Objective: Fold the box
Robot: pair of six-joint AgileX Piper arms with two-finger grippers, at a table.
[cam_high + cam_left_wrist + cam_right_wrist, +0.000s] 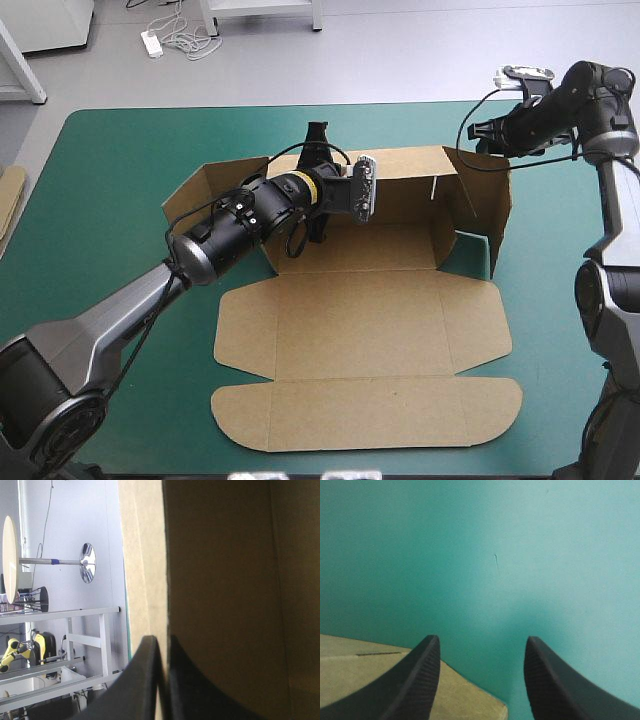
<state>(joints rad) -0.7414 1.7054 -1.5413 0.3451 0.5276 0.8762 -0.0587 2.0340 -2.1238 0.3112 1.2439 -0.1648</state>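
I find the box partly formed: left jaws clenched on its raised back wall, right jaws released beside a corner, lid flat, tucking outstanding.

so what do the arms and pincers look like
The left arm and right arm are grey lower down, black toward the wrist; the left has a yellow ring. The left pincer and right pincer have broad black curved fins, the right's fingers finely ribbed.
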